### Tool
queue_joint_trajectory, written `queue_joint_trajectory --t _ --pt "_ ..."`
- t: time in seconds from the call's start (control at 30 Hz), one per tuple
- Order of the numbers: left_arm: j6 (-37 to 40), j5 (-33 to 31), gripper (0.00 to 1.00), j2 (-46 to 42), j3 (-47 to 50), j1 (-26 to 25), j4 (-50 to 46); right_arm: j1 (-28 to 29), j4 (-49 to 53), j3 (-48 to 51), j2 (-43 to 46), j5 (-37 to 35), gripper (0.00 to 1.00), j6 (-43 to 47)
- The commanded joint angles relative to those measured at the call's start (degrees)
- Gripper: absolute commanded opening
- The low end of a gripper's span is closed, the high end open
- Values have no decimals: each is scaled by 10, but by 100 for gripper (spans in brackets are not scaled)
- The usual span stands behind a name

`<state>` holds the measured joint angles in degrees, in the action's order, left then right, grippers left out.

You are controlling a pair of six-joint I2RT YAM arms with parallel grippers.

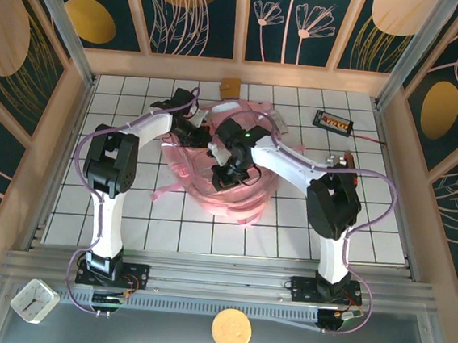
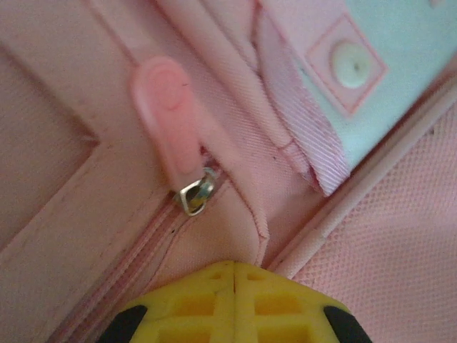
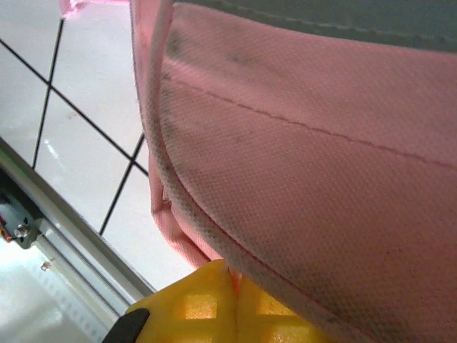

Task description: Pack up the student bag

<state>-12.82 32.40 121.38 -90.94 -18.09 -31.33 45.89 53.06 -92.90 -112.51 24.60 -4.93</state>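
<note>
**Zip pull just ahead of my left fingertips**

My left gripper (image 2: pixel 234 275) is closed, its yellow tips pressed together. I cannot tell whether any fabric is caught between them. Just beyond the tips lies the pink zip pull (image 2: pixel 168 114). Its long axis slants away from me to the upper left of the wrist view, and its metal slider (image 2: pixel 196 193) sits at the near end, so this hand is the nearer one to the zip.

My right gripper (image 3: pixel 232 286) is also closed, pinching a piped edge of the student bag (image 1: pixel 246 201) and holding it off the white tiled worktop (image 1: pixel 289 226).

The bag lies slumped in the middle of the worktop, towards its far edge. It is soft pink woven cloth with a pale panel and a round snap (image 2: pixel 353 64).
</note>
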Motion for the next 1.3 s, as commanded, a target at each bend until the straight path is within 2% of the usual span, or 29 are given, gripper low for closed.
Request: queue_joint_trajectory --t 0.0,0.13,0.2,0.23,0.3,0.37,0.4,0.53,0.63,1.07,1.13,1.27 --pt "-35 -9 0 -1 28 -17 13 20 13 -41 -14 66 0 -21" --pt "-56 0 0 -17 34 -16 25 21 -16 -56 -40 65 0 -64" --pt "-66 -36 0 -43 37 -15 25 15 -32 -38 -36 52 0 -76" --pt "-73 -51 13 -56 38 -12 25 11 -37 -26 -30 49 0 -79" --pt "-91 -86 50 -89 41 3 26 1 -43 4 -14 48 0 -78" --pt "-110 -114 68 -116 45 26 27 -9 -42 23 -1 46 0 -73" --pt "-119 -128 71 -129 48 39 28 -11 -42 31 3 46 0 -69" --pt "-150 -163 74 -151 63 99 24 -19 -46 48 10 49 0 -62" --pt "-142 -164 77 -133 65 119 17 -18 -55 48 10 55 0 -66" --pt "-105 -119 92 -46 59 139 25 -21 -53 28 -1 60 0 -54" --pt "-104 -123 93 -34 66 140 25 -23 -51 23 -2 60 0 -52" --pt "-125 -91 93 -18 97 140 73 -25 -51 22 -3 61 0 -49"
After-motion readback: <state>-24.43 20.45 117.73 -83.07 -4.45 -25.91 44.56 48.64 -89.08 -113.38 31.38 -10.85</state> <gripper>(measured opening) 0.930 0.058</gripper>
